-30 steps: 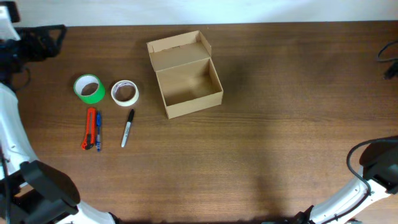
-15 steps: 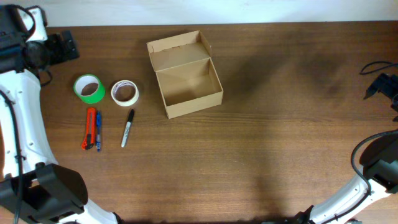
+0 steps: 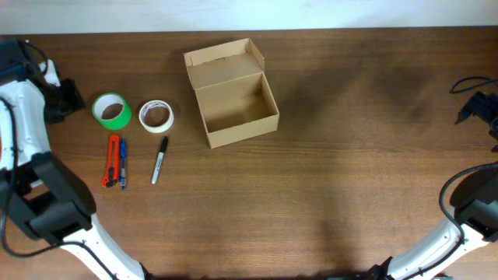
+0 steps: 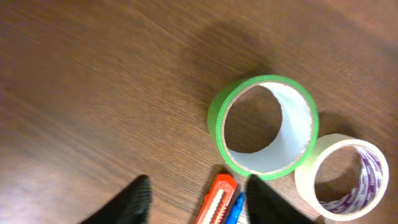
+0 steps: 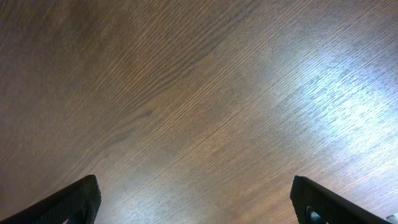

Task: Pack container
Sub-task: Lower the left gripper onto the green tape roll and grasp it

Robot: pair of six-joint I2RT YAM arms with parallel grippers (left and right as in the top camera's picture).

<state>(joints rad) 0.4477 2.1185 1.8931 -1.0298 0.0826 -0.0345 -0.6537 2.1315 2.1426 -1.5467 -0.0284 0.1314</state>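
1. Tan cardboard: the box sits on the table, toward the far edge and left of centre, well apart from both arms.
2. Its flap is thrown back on the far side and its mouth faces straight up. The inside shows only bare cardboard, with nothing packed.
3. Its long axis runs roughly left to right across the table, skewed a little so that the right end lies slightly farther away. The hinge follows the far long side, and the front wall faces the robot.
4. The loose items all lie on the wood to the left of the box:
   - The green tape and the white tape lie flat, just beside each other.
   - Nearer the robot are the orange cutter, with a blue pen close along its side, and a black marker near by.
5. As I judge it, the packing has not begun. Every item has yet to be carried over and dropped in, and the flap probably has to be folded down afterwards.
6. The left gripper hovers to the left of the green tape with its fingers spread and nothing held. In the wrist view the cutter's tip lies between them, and the tape is just beyond.
7. The right gripper is out at the right edge of the table. Its fingers are spread wide over bare wood and it holds nothing.
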